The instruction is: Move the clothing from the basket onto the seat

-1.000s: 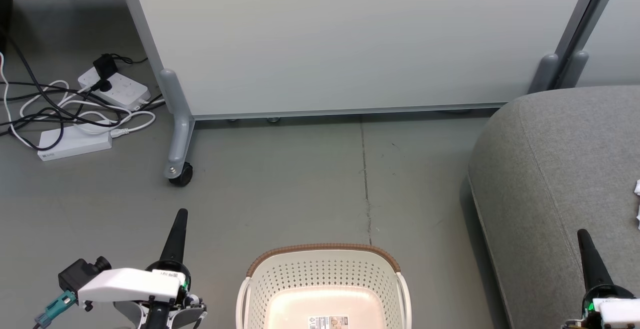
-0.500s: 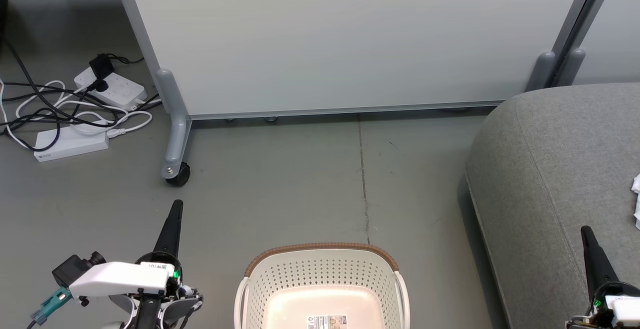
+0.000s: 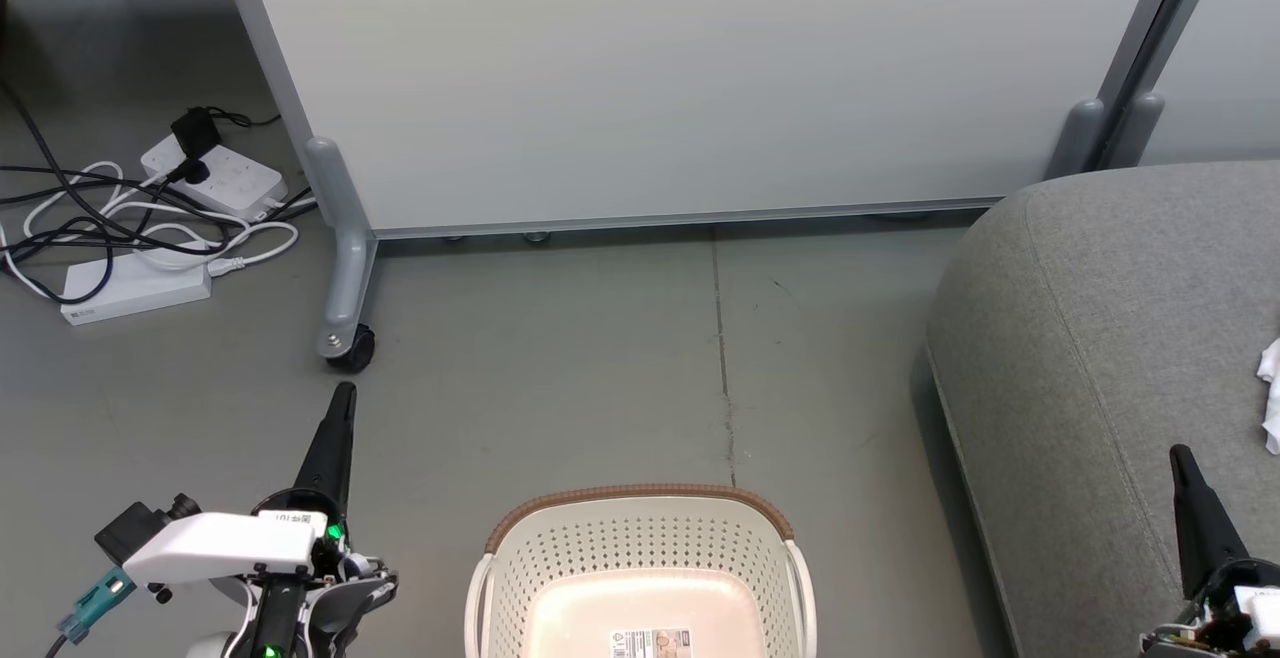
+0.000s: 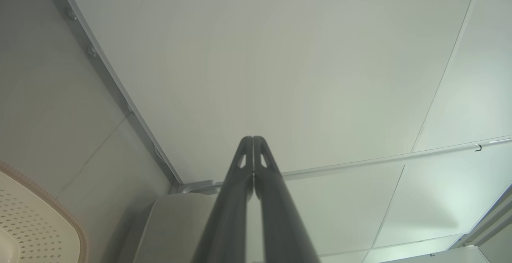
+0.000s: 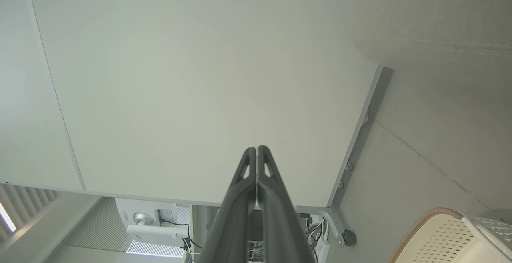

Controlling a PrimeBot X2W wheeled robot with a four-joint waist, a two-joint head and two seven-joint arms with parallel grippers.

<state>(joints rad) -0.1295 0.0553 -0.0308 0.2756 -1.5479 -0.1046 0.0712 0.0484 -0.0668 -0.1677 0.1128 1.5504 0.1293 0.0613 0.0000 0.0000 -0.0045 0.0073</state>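
well, at the far left a tangle of cables and power strips is lying on the grey floor. next, the left gripper is pointing up over bare floor. its two dark fingers are pressing together with nothing between them, as its wrist view is confirming. behind it the pale partition panel is standing upright. at the bottom middle, the basket is sitting on the floor, its pale bottom and label sticker showing in the part in view. further right, the seat is bulging in, with a small white scrap resting on it at the frame edge. i cannot tell whether that scrap is part of the clothing, nor where the clothing is lying. last, the right gripper is hovering over the seat, fingers likewise meeting, holding nothing. judging by the task, the clothing is likely handling as light, limp and floppy, so pinching a bunched fold near its middle is looking safest.
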